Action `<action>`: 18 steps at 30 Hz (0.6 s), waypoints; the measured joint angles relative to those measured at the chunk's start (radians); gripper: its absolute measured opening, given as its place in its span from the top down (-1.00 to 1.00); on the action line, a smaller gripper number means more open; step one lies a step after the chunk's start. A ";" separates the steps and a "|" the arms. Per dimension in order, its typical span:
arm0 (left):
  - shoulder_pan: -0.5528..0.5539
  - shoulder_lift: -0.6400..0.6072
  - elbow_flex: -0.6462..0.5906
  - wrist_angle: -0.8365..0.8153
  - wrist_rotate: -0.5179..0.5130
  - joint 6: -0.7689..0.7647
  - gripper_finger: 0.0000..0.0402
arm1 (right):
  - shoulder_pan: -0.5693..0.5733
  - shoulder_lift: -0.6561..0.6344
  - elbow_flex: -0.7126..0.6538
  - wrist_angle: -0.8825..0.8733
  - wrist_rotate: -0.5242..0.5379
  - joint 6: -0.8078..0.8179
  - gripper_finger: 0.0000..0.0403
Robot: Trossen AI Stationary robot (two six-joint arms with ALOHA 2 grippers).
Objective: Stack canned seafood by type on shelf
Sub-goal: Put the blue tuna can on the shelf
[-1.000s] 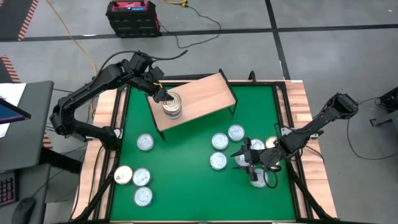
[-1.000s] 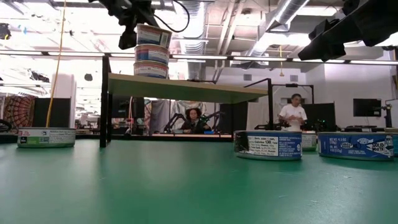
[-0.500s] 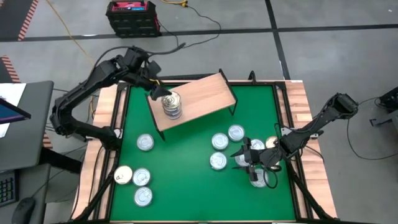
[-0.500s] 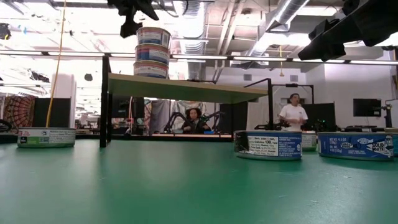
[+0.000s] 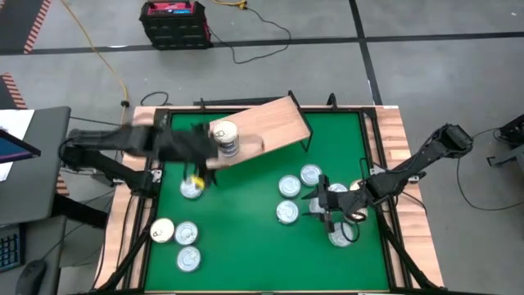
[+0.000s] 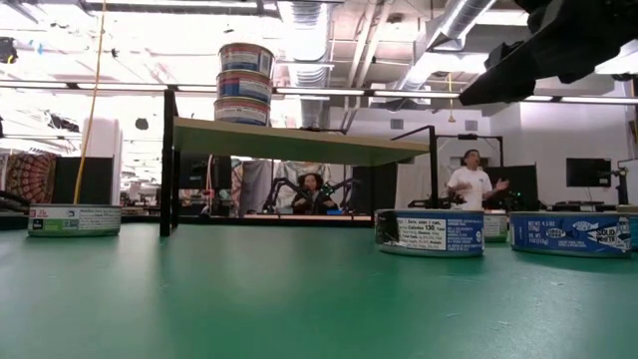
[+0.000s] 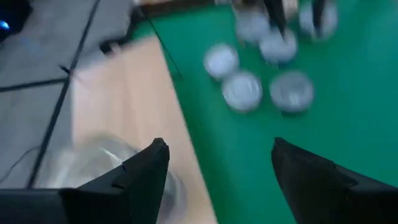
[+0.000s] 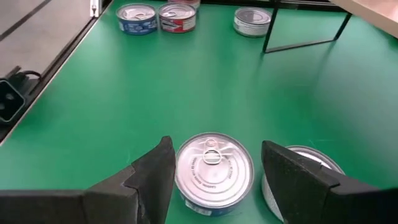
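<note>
Three tins of the canned seafood stand stacked (image 5: 225,138) (image 6: 245,85) on the left end of the light-wood shelf (image 5: 274,123). The bottom tin rests on the board. My left gripper (image 5: 201,161) (image 7: 217,165) is blurred in motion beside the shelf's near left edge, open and with nothing between its fingers. My right gripper (image 5: 321,209) (image 8: 214,180) hovers open at the table's right. A silver-lidded tin (image 8: 214,168) (image 5: 286,211) shows between its fingers, flat on the green top and untouched. A second tin (image 8: 305,171) lies beside it.
Loose tins lie on the green table: one (image 5: 190,188) near the shelf's left leg, three (image 5: 182,242) at the near left, and several around my right gripper (image 5: 310,174) (image 5: 340,238). The table has wooden side rails (image 5: 399,147). People (image 6: 472,184) show in the room beyond.
My left gripper has risen off the top tin of the stack. It then swung fast toward the table's near side past the shelf's left end, rolling as it went. The stack has stayed in place.
</note>
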State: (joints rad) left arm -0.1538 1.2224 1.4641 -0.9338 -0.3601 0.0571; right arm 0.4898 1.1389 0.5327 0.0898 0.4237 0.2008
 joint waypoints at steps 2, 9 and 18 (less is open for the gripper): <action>-0.099 0.028 -0.018 -0.060 -0.044 -0.081 -0.33 | -0.009 0.000 0.000 -0.001 0.000 0.000 -0.31; -0.349 0.143 -0.062 -0.159 -0.056 -0.420 -0.25 | -0.008 0.000 0.000 0.002 -0.002 0.000 -0.31; -0.467 0.395 -0.062 -0.143 -0.142 -0.576 -0.20 | -0.006 0.025 0.000 0.042 -0.003 0.026 -0.31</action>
State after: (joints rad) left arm -0.6208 1.6172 1.4021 -1.0768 -0.5020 -0.5190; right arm 0.4843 1.1640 0.5327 0.1316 0.4206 0.2271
